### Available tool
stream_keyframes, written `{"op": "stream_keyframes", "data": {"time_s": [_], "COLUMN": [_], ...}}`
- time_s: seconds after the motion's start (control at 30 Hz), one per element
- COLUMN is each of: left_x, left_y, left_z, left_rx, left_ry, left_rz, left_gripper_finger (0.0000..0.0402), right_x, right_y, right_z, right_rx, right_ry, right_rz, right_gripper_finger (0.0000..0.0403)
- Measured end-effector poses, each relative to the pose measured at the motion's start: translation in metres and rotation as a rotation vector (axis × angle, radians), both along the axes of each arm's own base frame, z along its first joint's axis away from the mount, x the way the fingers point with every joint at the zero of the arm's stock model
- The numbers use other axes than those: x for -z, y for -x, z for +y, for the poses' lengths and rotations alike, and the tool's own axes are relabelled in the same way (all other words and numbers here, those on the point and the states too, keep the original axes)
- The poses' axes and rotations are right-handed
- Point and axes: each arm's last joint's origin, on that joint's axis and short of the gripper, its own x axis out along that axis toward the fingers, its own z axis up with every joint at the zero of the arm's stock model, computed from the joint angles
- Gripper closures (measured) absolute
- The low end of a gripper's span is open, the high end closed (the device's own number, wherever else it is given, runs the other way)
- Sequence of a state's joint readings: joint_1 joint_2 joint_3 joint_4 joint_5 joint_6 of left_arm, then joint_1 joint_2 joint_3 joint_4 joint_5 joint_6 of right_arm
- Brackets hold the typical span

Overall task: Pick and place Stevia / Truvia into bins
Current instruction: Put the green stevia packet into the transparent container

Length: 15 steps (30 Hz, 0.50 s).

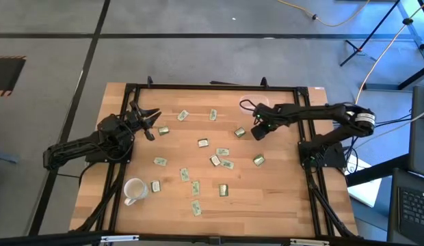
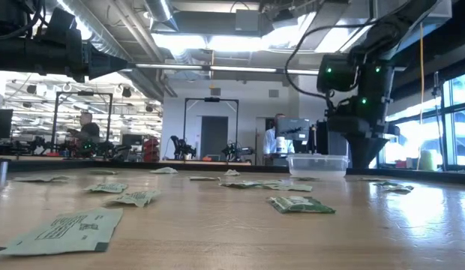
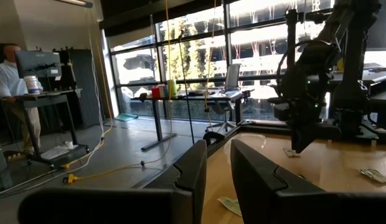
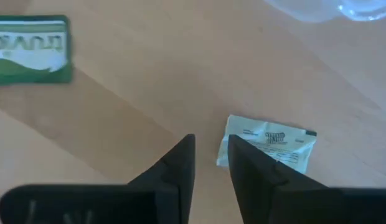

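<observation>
Wooden table [image 1: 280,198] edged with a black frame, seen from above. Left arm [image 1: 82,147] lying along the table's left side, its left gripper [image 1: 149,123] raised clear of the wood and aimed across toward the other arm; in the left wrist view, fingers [image 3: 193,168] parted by a narrow gap, nothing between them. Right arm [image 1: 321,113] reaching in from the right edge toward the far middle, right gripper [image 1: 257,132] pointed down close over the wood; in the right wrist view, fingers [image 4: 180,162] likewise a little apart and empty, no grip on anything. White mug [image 1: 133,190] standing near the front left corner, well apart from both grippers. Clear plastic bin [image 2: 317,165] sitting at the far edge just behind the right gripper; cannot tell whether anything lies inside. Stevia / Truvia sachets [image 1: 203,143] scattered flat across the middle of the table, from near the left gripper down to the front. One pale sachet [image 4: 271,149] lying just beside the right gripper's fingertips, contact not clear; one green-and-white Truvia sachet [image 4: 31,50] lying farther off on bare wood.
</observation>
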State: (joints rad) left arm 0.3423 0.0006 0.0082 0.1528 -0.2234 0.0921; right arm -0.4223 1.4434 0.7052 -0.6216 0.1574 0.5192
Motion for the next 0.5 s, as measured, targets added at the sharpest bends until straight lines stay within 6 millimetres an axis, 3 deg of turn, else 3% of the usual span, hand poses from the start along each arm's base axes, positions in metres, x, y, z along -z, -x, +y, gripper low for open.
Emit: {"op": "stream_keyframes", "data": {"time_s": [0.5], "left_x": [0.0], "left_y": [0.0], "left_z": [0.0], "left_rx": [0.0], "left_ry": [0.001], "left_rz": [0.001], "left_gripper_finger": [0.0334], "right_x": [0.023], "right_y": [-0.001], "right_z": [-0.012], "right_rx": [0.048], "right_ry": [-0.042], "right_rz": [0.07], "right_gripper_finger": [0.0322]}}
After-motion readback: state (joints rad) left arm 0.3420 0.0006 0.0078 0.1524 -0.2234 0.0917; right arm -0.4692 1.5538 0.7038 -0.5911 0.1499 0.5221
